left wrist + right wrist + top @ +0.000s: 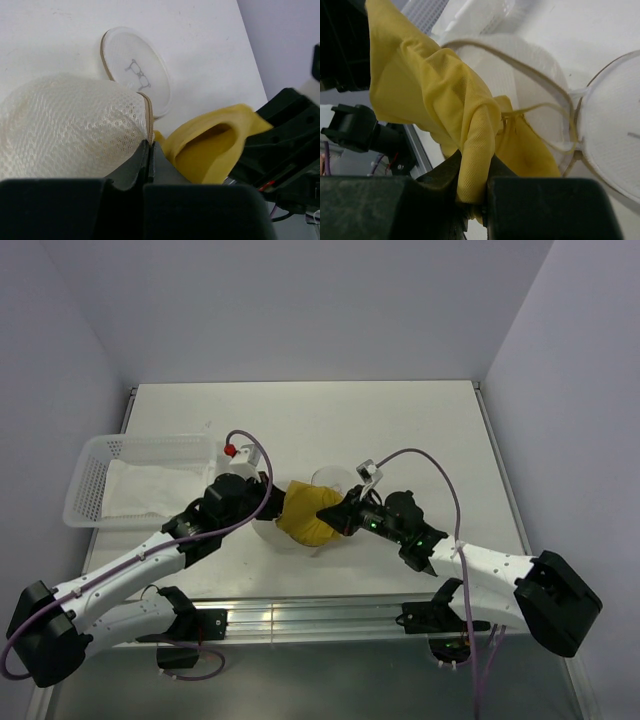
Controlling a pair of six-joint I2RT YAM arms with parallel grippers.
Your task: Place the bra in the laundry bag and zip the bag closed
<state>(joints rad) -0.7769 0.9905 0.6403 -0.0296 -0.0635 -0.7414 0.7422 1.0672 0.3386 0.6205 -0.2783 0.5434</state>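
Tightly between right jaws, bra point(435, 95)

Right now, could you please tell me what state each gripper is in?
Left gripper: closed, pinching the round white mesh laundry bag at its brownish zipper rim.
Right gripper: closed on the mustard-yellow padded fabric bra.

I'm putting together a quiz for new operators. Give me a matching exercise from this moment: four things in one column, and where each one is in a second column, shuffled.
Things:
1. bra
2. laundry bag
3. bag lid
4. white cloth

Places:
A. lying flat on the table
B. inside the basket
C. rim pinched by the left tool
D. pinched by the right tool

Pairs: 1-D, 2-C, 3-A, 4-B
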